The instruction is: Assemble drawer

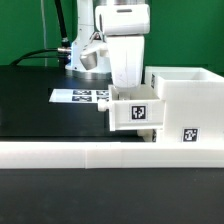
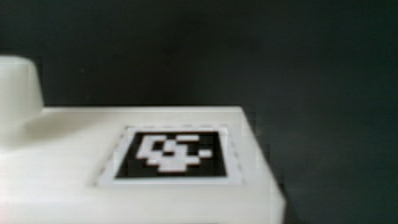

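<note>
The fingers (image 1: 128,88) are hidden behind a small tagged tray (image 1: 133,110), so their spread can't be told. The tray's seen right below them, against the casing (image 1: 184,105).

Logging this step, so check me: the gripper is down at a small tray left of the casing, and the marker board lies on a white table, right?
Wrong on the table: the exterior view shows it black. The gripper is at the tray left of the casing, and the marker board lies there.

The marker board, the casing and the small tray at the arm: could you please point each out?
marker board (image 1: 82,97), exterior view, its tagged top face.
casing (image 1: 190,115), exterior view, its front wall.
small tray (image 1: 138,112), exterior view, its tagged front.
</note>
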`<state>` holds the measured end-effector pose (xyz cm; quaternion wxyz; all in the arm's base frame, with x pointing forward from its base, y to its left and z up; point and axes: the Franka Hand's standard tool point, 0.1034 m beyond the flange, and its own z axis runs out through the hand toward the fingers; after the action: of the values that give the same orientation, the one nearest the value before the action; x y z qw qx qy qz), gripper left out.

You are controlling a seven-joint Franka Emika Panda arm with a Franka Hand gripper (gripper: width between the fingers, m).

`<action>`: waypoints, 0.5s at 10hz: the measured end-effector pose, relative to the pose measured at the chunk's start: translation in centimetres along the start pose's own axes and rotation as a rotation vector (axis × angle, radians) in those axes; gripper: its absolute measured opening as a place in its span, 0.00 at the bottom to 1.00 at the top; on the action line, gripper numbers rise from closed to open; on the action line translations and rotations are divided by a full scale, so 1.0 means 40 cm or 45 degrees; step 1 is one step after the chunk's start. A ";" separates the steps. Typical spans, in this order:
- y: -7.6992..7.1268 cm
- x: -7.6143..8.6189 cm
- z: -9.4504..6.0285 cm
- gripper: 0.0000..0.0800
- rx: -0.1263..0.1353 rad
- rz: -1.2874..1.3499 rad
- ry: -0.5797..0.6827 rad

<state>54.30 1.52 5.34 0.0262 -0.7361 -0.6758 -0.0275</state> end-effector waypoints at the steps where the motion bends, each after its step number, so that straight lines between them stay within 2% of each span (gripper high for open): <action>1: -0.001 0.002 0.000 0.06 -0.002 -0.002 -0.007; 2: -0.001 0.002 -0.001 0.06 -0.003 -0.004 -0.013; 3: 0.000 0.000 0.001 0.06 -0.019 -0.008 -0.013; 5: 0.001 -0.005 0.001 0.06 -0.020 -0.002 -0.012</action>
<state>54.32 1.32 5.29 0.0173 -0.7359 -0.6762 -0.0291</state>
